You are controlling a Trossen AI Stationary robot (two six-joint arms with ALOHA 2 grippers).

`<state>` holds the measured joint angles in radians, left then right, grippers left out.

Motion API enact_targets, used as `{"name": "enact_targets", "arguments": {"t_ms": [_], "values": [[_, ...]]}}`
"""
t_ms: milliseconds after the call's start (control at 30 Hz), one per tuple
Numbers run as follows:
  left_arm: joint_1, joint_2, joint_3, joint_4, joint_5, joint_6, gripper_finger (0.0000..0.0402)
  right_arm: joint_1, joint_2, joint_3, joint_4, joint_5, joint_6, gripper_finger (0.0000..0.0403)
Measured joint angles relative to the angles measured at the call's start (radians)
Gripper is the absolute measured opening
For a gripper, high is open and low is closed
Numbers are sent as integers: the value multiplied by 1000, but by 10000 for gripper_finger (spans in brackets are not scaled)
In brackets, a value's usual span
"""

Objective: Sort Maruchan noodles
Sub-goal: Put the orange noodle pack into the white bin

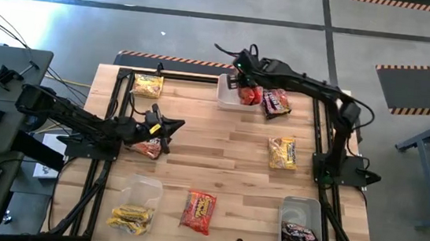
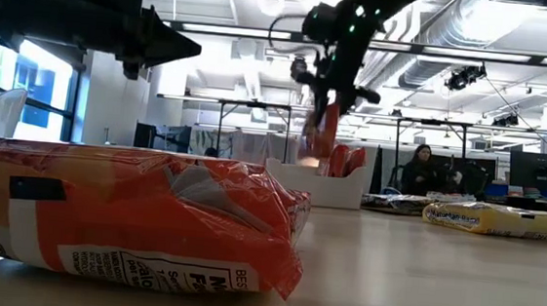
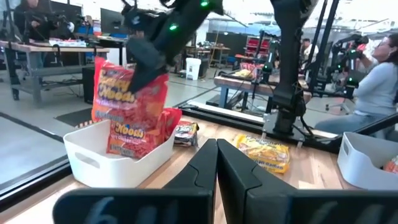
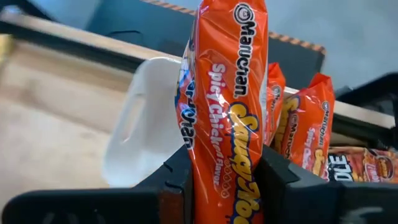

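The right arm reaches over the white tub (image 1: 227,98), its pincer (image 4: 227,177) clamped on an upright orange noodle packet (image 4: 227,93). The left pincer (image 3: 216,163), fingers together, hovers over the worktop (image 1: 228,149).

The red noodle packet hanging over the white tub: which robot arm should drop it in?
The right arm. Its hand already pinches the red noodle packet upright above the white tub, where other red packets stand. The left hand is shut and empty, farther off over the table's left side.
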<state>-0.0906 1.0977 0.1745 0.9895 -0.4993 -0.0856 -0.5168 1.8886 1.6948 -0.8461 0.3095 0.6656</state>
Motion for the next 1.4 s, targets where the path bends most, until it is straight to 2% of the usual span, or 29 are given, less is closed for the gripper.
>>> {"name": "enact_targets", "arguments": {"t_ms": [333,1400], "values": [[0,0,0,-3,0,-5,3,-14,94,33,-30,8,95,90],[-1,0,0,-10,0,-18,3,-24,184,32,6,30,88,92]]}}
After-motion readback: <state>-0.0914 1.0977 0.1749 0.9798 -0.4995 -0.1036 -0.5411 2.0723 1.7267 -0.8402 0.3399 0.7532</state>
